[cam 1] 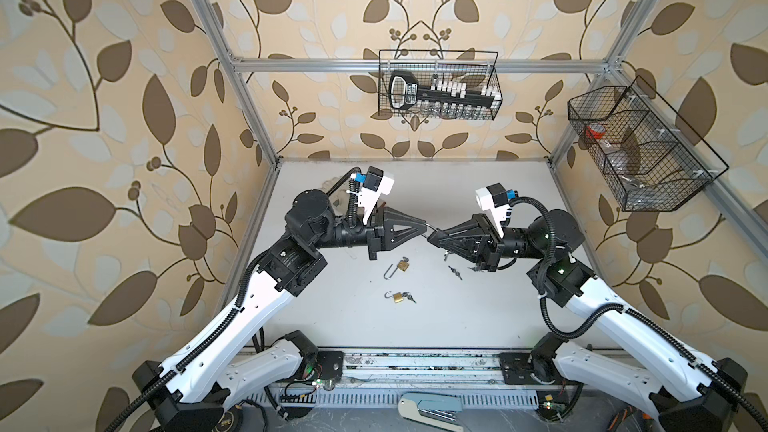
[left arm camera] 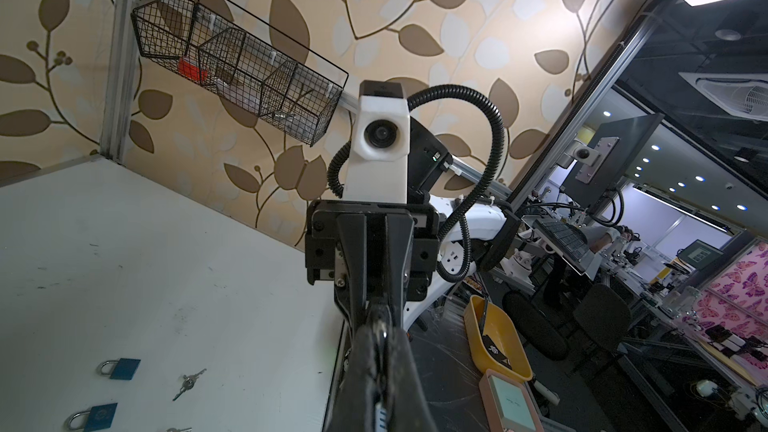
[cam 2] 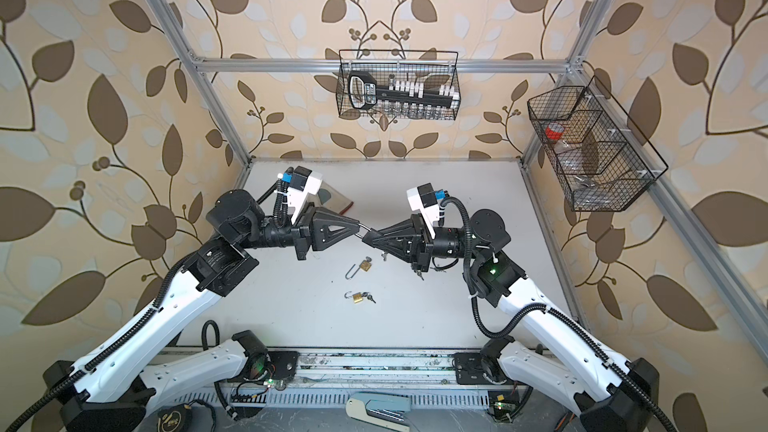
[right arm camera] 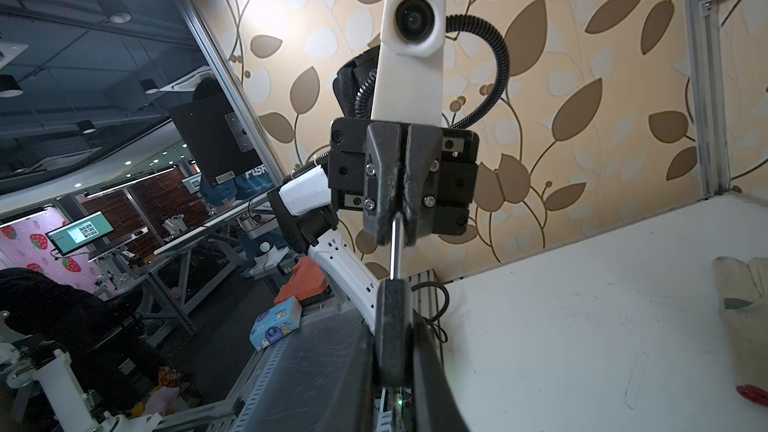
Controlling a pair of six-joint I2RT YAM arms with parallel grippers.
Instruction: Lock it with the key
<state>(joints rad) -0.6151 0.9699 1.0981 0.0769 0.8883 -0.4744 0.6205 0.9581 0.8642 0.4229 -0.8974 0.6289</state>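
Observation:
Both grippers meet tip to tip above the middle of the table. My left gripper [cam 1: 424, 225] [cam 2: 358, 226] [left arm camera: 380, 338] is shut on a thin silver shackle [right arm camera: 393, 247] [cam 1: 428, 228]. That shackle runs into a dark padlock body [right arm camera: 392, 317], and my right gripper [cam 1: 432, 236] [cam 2: 365, 238] [right arm camera: 395, 367] is shut on the body, which is mostly hidden. A small bunch of keys [cam 1: 455, 272] lies on the table under the right gripper. Two brass padlocks with open shackles lie below: one [cam 1: 401, 265] [cam 2: 365, 265] nearer the grippers, another [cam 1: 397, 297] [cam 2: 357, 297] with keys [cam 1: 409, 297] beside it.
A wire basket [cam 1: 438, 85] with a large black key-shaped rack hangs on the back wall. A second wire basket [cam 1: 640, 147] hangs on the right wall. A cloth [cam 2: 332, 197] [right arm camera: 744, 313] lies at the back left of the table [cam 1: 478, 317].

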